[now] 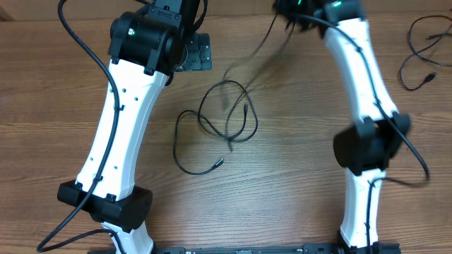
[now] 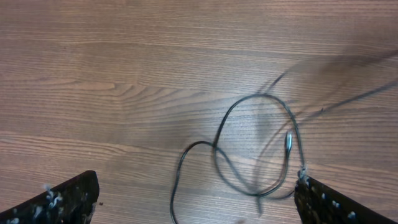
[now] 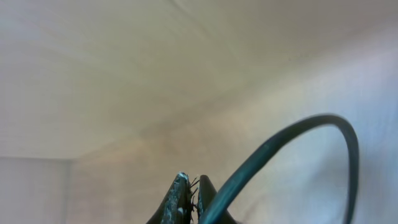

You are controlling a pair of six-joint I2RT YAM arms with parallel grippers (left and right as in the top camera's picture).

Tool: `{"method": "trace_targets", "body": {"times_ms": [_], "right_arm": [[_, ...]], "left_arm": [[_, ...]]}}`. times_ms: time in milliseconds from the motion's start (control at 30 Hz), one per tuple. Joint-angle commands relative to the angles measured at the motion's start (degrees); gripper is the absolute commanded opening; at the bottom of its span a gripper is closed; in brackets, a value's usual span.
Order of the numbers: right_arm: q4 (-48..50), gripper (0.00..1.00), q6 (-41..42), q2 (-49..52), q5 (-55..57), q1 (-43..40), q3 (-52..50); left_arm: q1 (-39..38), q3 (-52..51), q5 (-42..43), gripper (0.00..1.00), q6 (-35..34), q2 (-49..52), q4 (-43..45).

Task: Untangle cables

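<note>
Thin black cables (image 1: 227, 106) lie in tangled loops on the wooden table's middle, one plug end at the lower left. A blurred strand rises from the tangle up to my right gripper (image 1: 293, 14) at the top edge. In the right wrist view the right gripper (image 3: 191, 180) is shut, with a dark cable (image 3: 298, 127) arching away from its jaws. My left gripper (image 1: 194, 53) hovers at the upper left of the tangle. In the left wrist view it (image 2: 198, 180) is open and empty, with the cable loops (image 2: 261, 95) on the table between and beyond its fingers.
A separate thin black cable (image 1: 403, 70) lies in loose loops at the table's far right. The two white arms stand left and right of the tangle, with thick black robot wires running along them.
</note>
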Motion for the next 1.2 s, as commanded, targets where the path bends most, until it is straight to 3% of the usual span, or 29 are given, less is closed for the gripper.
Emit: {"method": "trace_targets", "body": {"times_ms": [0,133,267,367,567,900,1167], "right_arm": [[0.81,0.04,-15.28,-9.16,7.23,-0.7,8.46],[5.16,0.04,-28.7,-11.76,13.51,-1.01,12.79],[15.98,0.04,-42.58,-11.96,28.24,-1.16,12.72],[22.36,0.04,-49.37,-11.82,30.75,-3.23,11.8],[33.31,0.04,-49.99,-11.8,30.58,-14.25,10.82],[32.98,0.04,-49.96,-11.06,29.73,-31.45,8.5],[28.46,0.04,-49.2,-9.46,20.02,-41.53,7.58]], "left_arm": [[0.02,0.15,0.17,1.0,-0.59,0.35,0.5],[0.07,0.15,0.15,1.0,-0.59,0.35,0.96],[0.07,0.15,0.2,1.0,-0.61,0.35,0.52],[0.07,0.15,0.2,1.0,-0.59,0.35,0.24],[0.07,0.11,0.17,1.0,-0.55,0.35,-0.17],[0.07,0.07,0.17,1.0,-0.57,0.35,2.32],[0.07,0.07,0.22,1.0,-0.57,0.35,1.79]]}}
